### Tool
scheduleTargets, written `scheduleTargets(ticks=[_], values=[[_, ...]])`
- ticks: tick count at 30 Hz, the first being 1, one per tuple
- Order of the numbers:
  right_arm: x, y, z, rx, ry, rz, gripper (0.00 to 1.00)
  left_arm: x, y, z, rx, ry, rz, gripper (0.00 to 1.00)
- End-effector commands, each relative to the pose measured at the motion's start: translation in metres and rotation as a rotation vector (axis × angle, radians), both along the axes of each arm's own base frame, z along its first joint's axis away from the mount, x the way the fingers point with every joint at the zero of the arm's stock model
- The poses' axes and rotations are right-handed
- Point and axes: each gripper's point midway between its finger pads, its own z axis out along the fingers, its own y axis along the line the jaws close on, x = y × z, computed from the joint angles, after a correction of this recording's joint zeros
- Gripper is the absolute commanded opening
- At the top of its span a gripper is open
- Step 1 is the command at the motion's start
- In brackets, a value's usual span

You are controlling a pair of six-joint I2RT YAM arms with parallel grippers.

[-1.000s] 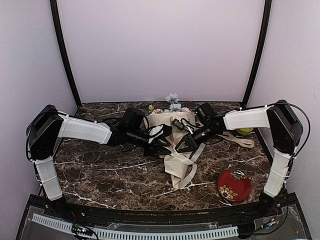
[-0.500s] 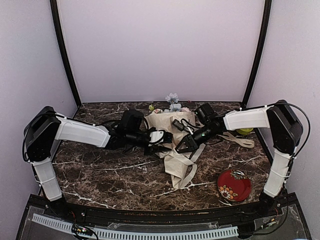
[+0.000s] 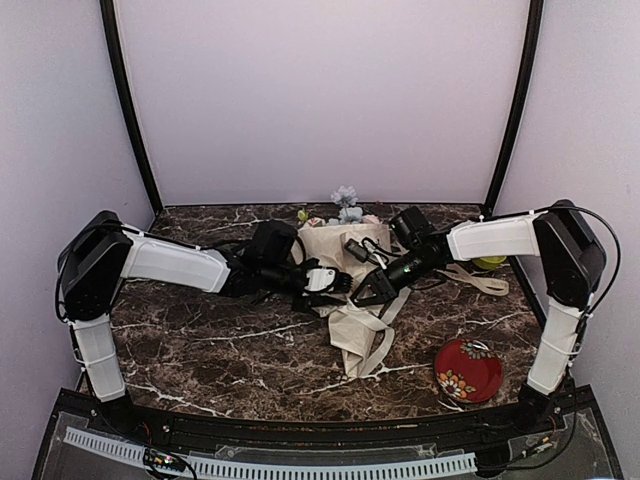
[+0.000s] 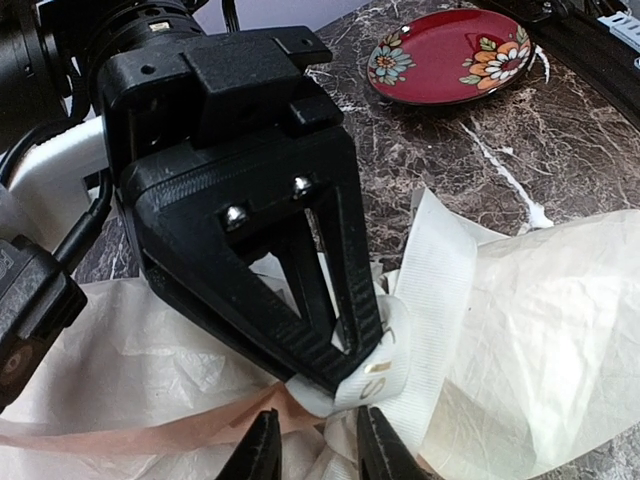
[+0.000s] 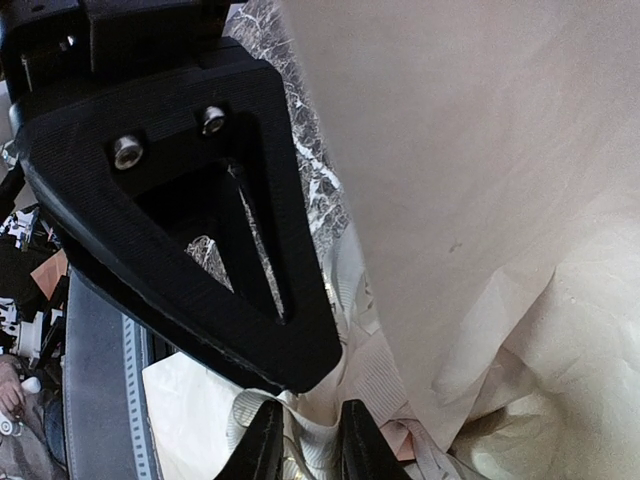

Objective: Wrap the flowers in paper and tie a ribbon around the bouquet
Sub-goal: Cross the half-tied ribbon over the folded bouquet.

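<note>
Dark marble tbl (image 3: 200,345), lilac walls (image 3: 320,100), blk corner posts (image 3: 128,100)

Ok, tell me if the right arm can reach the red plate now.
Likely yes: bare table lies between the right gripper and the red plate. But it pinches the ribbon and would have to let go first.

From above, both arms cover the middle of the bouquet (image 3: 325,240), and the lime-green round thing (image 3: 489,263) is a mere sliver behind the right arm. Whether the left gripper (image 4: 318,448) pinches the ribbon (image 4: 435,290) cannot be told.
</note>
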Motion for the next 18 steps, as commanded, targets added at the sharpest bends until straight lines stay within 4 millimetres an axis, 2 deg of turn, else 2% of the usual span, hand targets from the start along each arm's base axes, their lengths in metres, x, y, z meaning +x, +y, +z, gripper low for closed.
scheduleTargets(ticks=[1,5,9,13,15,18], values=[[0.000,0.001,0.016,0.039,-0.028,0.013,0.20,-0.003,-0.006,-0.001,0.013,-0.012,-0.018,0.26],[-0.001,0.001,0.015,0.039,-0.025,0.014,0.20,-0.001,-0.008,0.001,0.004,-0.016,-0.007,0.23],[-0.001,0.001,0.015,0.040,-0.024,0.015,0.20,0.000,-0.011,0.006,-0.020,-0.019,-0.001,0.30],[0.000,0.001,0.017,0.045,-0.028,0.015,0.20,-0.004,-0.013,0.012,-0.033,-0.029,-0.022,0.29],[0.000,0.001,0.018,0.046,-0.029,0.016,0.20,-0.005,-0.014,0.009,-0.027,-0.028,-0.026,0.24],[0.000,0.001,0.018,0.047,-0.029,0.015,0.20,-0.004,-0.013,0.007,-0.016,-0.027,-0.014,0.08]])
